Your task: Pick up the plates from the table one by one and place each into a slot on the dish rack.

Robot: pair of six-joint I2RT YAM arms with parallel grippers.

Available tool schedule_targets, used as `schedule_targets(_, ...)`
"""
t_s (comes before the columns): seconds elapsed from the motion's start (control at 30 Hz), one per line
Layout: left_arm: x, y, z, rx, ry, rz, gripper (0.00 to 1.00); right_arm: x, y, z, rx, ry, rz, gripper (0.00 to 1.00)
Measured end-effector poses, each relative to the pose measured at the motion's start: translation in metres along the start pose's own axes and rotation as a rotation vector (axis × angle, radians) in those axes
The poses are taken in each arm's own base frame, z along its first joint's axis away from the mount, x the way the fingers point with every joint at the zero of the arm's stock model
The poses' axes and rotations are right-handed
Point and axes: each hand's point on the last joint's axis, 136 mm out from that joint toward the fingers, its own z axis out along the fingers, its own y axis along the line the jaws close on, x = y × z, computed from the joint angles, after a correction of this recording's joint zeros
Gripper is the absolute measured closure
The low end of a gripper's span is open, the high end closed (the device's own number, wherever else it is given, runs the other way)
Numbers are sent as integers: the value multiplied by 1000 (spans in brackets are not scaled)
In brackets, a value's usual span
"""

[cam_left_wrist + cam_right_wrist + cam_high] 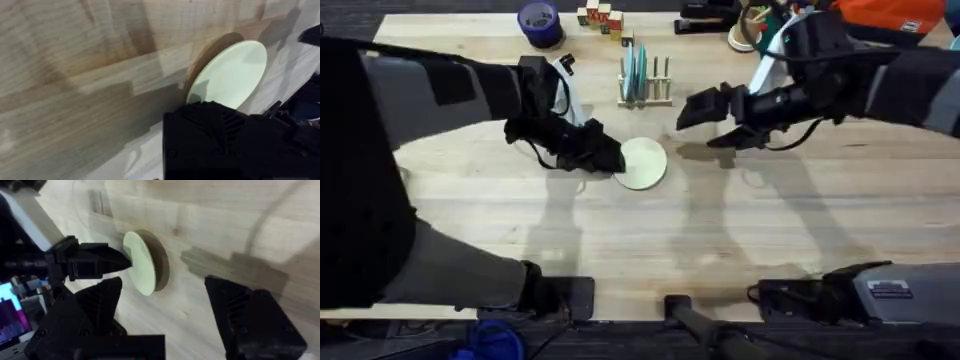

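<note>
The cream plate (642,163) is held tilted just above mid-table (740,240), in front of the dish rack (646,80) holding blue plates (636,70). Wrist views omit the rack. The left gripper (610,160) touches the plate's edge; its jaws are shut on it. The right gripper (705,120) hovers beside it, jaws wide, empty.

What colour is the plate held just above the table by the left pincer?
Pale cream-yellow. The plate shows best in the left wrist view.

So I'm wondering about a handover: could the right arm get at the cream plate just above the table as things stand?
Probably yes. The right pincer is open and hovers just beside the cream plate, with bare table between them. But the left pincer already holds the plate's far edge, so only the near side looks free.
</note>
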Motion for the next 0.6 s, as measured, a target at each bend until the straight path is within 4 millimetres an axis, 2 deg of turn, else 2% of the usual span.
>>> schedule_targets(0.17, 0, 0, 0, 0, 0, 0, 960, 11, -1, 14, 15, 39, 29, 7)
schedule_targets(0.6, 0, 0, 0, 0, 0, 0, 959, 14, 8, 31, 37, 34, 11, 7)
